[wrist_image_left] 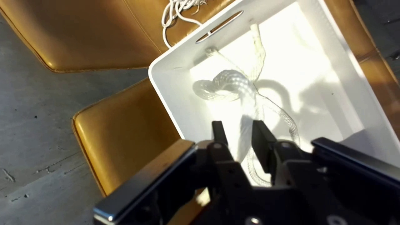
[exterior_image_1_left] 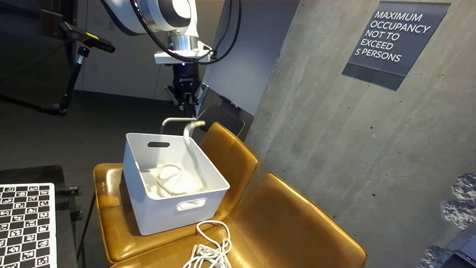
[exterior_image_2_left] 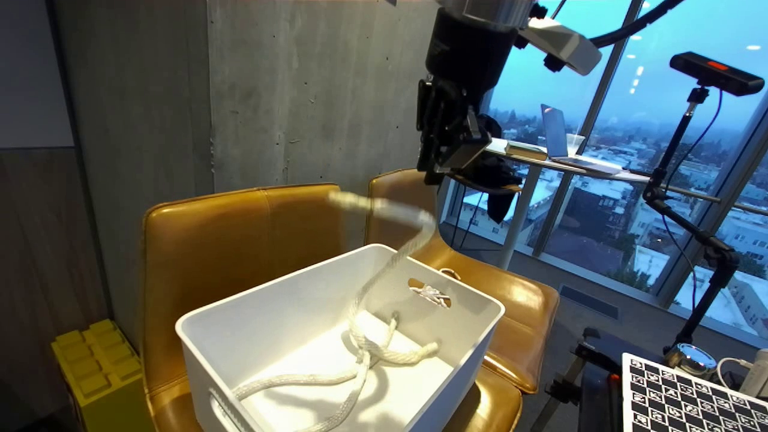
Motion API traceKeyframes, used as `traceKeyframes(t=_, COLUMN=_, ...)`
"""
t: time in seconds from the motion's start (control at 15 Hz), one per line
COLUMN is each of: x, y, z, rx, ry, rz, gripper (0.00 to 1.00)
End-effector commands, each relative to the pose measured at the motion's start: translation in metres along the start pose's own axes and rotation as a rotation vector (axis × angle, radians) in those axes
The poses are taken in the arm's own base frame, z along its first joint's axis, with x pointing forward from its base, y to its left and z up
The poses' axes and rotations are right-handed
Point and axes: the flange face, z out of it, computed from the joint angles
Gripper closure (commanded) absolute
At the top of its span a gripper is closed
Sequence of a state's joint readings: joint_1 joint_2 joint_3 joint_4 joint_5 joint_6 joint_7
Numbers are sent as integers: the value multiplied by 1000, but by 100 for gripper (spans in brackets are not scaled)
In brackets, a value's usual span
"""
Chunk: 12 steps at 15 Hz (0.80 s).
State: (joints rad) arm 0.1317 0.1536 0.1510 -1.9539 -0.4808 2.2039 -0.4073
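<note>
The black fingers (wrist_image_left: 262, 137) stand parted above a white bin (exterior_image_1_left: 163, 216), with nothing in their grasp. Just below them is a pale braided rope (exterior_image_2_left: 365, 347): its upper end bends sideways in mid-air, blurred, and in an exterior view a gap separates it from the fingertips. From that bend the rope runs down into the bin, where its lower part lies knotted and looped across the bottom. Seen from the wrist, its upper stretch appears in the space between the fingers.

The bin sits upright on the seat of a tan chair (exterior_image_1_left: 115, 212). Right beside it stands a second tan chair (exterior_image_1_left: 293, 223), with a tangle of thin white cord (exterior_image_1_left: 209, 254) on its seat, near the bin. Alongside the chairs rises a concrete wall (exterior_image_1_left: 319, 130) bearing a grey occupancy sign (exterior_image_1_left: 394, 41). A black-and-white patterned board (exterior_image_1_left: 26, 227) lies well apart from the rope, and a yellow box (exterior_image_2_left: 96, 372) stands near the wall.
</note>
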Motion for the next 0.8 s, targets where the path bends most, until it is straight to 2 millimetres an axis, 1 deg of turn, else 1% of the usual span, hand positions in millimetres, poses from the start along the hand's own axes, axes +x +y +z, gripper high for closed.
traceKeyframes(t=0.0, x=-16, y=0, z=15, rx=7, ry=6, rz=16, gripper=39)
traceKeyframes(t=0.2, x=-36, y=1, z=40, rx=29, ry=-2, rz=33, gripper=18)
traceKeyframes(t=0.33, x=-59, y=6, z=64, rx=47, ry=-13, rz=56, gripper=3)
traceKeyframes(t=0.4, x=-74, y=10, z=79, rx=56, ry=-22, rz=72, gripper=0)
traceKeyframes(t=0.6, x=-118, y=22, z=123, rx=56, ry=-21, rz=147, gripper=0)
traceKeyframes(t=0.73, x=-146, y=34, z=151, rx=50, ry=9, rz=220, gripper=0)
